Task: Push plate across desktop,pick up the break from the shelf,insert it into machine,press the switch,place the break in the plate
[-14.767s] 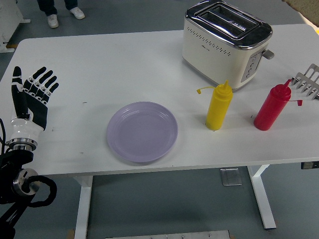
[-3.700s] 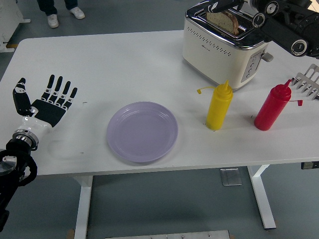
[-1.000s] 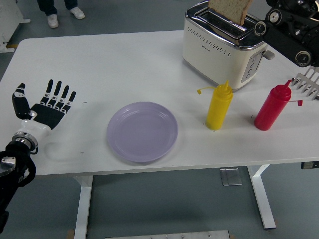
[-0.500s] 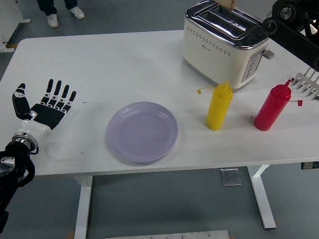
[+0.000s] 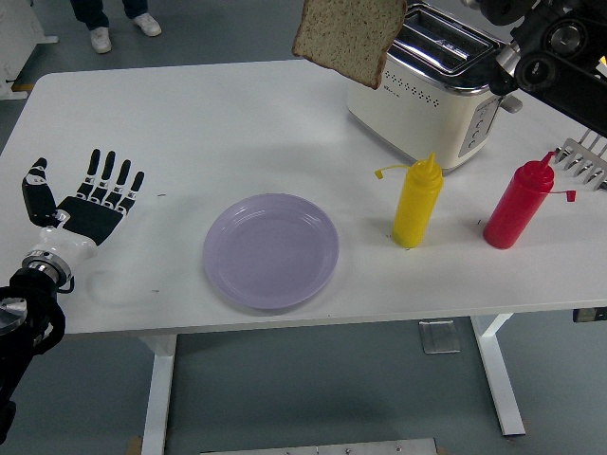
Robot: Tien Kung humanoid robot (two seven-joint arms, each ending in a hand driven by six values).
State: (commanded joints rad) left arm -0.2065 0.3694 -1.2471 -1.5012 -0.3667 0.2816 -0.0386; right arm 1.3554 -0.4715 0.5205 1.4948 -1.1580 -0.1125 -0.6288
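Observation:
A slice of brown bread (image 5: 347, 38) hangs in the air above the table's far middle, left of the cream toaster (image 5: 427, 85); its top is cut off by the picture's edge. My right arm (image 5: 555, 57) comes in at the top right, over the toaster, and holds the slice; its fingers are hidden above the picture. Both toaster slots show nothing in them. The lilac plate (image 5: 270, 249) sits bare at the table's front middle. My left hand (image 5: 87, 201) is held open above the table's left edge, fingers spread.
A yellow squeeze bottle (image 5: 417, 201) and a red squeeze bottle (image 5: 517, 204) stand in front of the toaster, right of the plate. A metal rack (image 5: 588, 159) pokes in at the right edge. A person's shoes (image 5: 119, 27) show beyond the far left.
The slice has come up out of the toaster slot and swung left, towards the camera. The right arm moved with it. The left hand turned and came down a little; the plate stayed put.

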